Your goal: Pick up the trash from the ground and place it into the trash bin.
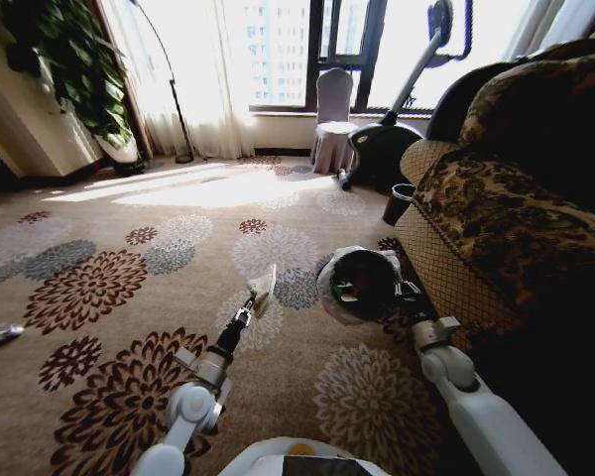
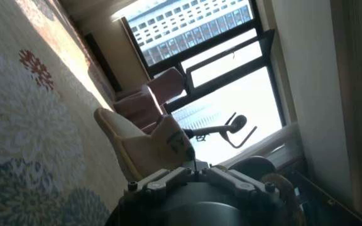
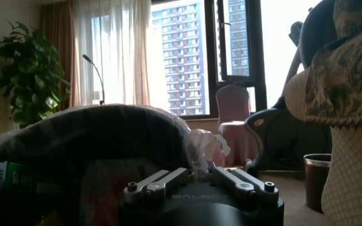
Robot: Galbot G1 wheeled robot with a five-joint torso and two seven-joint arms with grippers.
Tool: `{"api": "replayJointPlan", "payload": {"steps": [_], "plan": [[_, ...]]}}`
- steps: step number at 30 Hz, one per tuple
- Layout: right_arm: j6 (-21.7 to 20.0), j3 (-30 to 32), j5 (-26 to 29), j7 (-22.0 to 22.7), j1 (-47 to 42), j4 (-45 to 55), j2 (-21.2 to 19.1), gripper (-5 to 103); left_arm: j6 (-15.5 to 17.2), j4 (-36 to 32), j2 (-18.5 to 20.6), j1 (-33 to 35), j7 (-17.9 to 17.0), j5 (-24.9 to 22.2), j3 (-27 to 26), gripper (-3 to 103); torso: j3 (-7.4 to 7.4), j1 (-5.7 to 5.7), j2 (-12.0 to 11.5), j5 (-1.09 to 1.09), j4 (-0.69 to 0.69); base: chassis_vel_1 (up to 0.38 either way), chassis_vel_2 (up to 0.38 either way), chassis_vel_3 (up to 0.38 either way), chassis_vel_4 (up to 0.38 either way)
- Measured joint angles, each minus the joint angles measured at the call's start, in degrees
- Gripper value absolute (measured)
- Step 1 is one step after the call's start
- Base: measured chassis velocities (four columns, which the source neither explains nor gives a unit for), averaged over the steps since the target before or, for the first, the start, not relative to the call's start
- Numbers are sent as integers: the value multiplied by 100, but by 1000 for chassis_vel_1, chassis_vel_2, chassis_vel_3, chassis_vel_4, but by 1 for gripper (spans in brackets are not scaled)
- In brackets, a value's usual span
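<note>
The right gripper [image 1: 402, 291] is clamped on the rim of the tilted trash bin [image 1: 360, 285], which holds a green wrapper [image 1: 345, 294]. The left gripper [image 1: 254, 297] pinches a white scrap [image 1: 264, 287] above the carpet [image 1: 109, 327], just beside the bin's mouth.

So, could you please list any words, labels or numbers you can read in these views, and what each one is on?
"GALBOT": embossed on the dark housing of the right gripper, faint but legible in the right wrist view.
Green label on an item inside the trash bin: print too blurred to read.
Dark marking on the white-pink bag held in the left gripper: unreadable.
</note>
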Motion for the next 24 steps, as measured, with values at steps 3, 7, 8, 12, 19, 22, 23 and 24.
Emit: {"api": "replayJointPlan", "payload": {"steps": [3,7,8,12,19,22,23,24], "plan": [[67,-143,-19,2,149,-224,63,0,207,-536,51,77,-165,-355,90,0,0,0,0,0,-8,0,0,0,0],[325,-433,-125,3,571,-743,196,0,381,-1394,161,417,-256,-545,259,0,0,0,0,3,-5,0,0,0,0],[325,-433,-125,3,571,-743,196,0,381,-1394,161,417,-256,-545,259,0,0,0,0,3,-5,0,0,0,0],[535,-825,-225,-1,1017,-1293,367,0,487,-2105,222,789,-318,-797,414,0,0,0,0,4,-2,0,0,0,0],[642,-1170,-293,-1,1317,-1585,491,0,654,-2280,213,857,-503,-1272,752,0,1,0,0,2,-4,0,0,0,0],[653,-1205,-294,-1,1339,-1586,494,0,672,-2280,216,830,-516,-1272,838,0,0,0,0,1,-4,0,0,0,0],[665,-1217,-292,0,1344,-1581,493,0,678,-2276,221,806,-521,-1270,877,0,0,0,0,2,-4,0,0,0,0],[680,-1228,-285,1,1344,-1558,488,0,680,-2269,229,758,-528,-1275,925,0,0,0,0,2,-5,0,0,0,0]]}}
